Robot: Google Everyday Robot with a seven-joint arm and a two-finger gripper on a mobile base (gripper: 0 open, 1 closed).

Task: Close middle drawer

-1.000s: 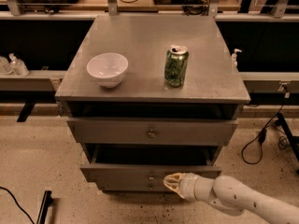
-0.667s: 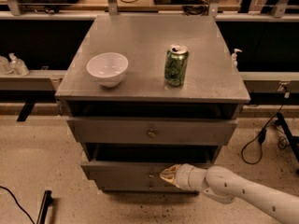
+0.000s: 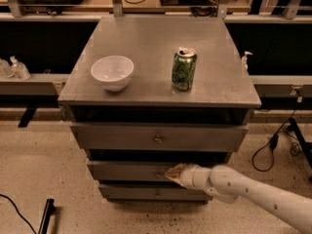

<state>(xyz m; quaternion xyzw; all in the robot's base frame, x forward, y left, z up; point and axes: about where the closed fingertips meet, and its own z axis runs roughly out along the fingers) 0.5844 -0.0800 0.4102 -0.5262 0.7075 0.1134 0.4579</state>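
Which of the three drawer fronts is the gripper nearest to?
The middle drawer: the gripper is right at its front, below the widest top front and above the narrowest bottom front.

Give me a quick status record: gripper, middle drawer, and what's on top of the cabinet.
gripper: at the middle drawer's front, just right of its knob; arm comes in from the lower right
middle drawer: dark gap above its front; cannot tell if it is fully shut
cabinet top: white bowl on the left, green can on the right, both upright, apart
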